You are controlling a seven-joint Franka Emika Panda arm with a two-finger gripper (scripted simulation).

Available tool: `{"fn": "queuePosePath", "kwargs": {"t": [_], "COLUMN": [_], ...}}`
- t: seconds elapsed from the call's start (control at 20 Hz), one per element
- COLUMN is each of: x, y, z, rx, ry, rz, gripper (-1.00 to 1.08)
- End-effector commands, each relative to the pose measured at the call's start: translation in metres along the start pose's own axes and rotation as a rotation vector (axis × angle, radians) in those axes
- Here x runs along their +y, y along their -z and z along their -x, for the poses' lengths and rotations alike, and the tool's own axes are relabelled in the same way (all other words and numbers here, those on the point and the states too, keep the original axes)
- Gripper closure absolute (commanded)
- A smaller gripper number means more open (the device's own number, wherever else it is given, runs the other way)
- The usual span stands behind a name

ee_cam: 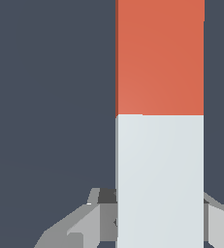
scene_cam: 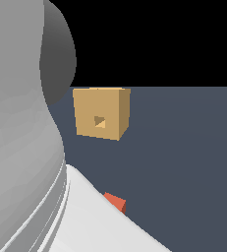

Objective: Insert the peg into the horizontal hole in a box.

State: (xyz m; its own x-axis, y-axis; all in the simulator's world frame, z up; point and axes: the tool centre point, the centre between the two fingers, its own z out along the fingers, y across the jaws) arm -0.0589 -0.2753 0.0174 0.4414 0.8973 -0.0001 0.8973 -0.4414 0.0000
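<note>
Pretty clearly a sim, not a real room: flat slate-blue table (scene_cam: 184,147), pure black void behind it, and an untextured tan box (scene_cam: 101,113) with no clutter anywhere.

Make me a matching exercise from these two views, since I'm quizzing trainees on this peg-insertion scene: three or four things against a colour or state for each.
Things:
1. box
2. hole
3. peg
4. gripper

Descriptions:
A. half orange-red, half pale grey
B. small square opening, nothing in it
C. plain tan cube
D. fingers on both sides of the grey end

Pairs: 1-C, 2-B, 3-A, 4-D
</note>
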Motion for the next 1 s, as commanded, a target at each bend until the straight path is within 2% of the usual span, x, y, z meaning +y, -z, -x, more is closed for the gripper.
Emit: {"fn": "queuePosePath", "kwargs": {"t": [0.0,0.45,0.65,0.95], "x": [-0.001,-0.022,-0.042,-0.084], "y": [0.0,0.007,0.013,0.024], "z": [-0.002,-0.035,-0.065,-0.126], "rx": [0.0,0.0,0.0,0.0], "ry": [0.002,0.019,0.036,0.068], "rz": [0.0,0.0,0.0,0.0], "gripper": [1.08,1.08,1.08,1.08]}}
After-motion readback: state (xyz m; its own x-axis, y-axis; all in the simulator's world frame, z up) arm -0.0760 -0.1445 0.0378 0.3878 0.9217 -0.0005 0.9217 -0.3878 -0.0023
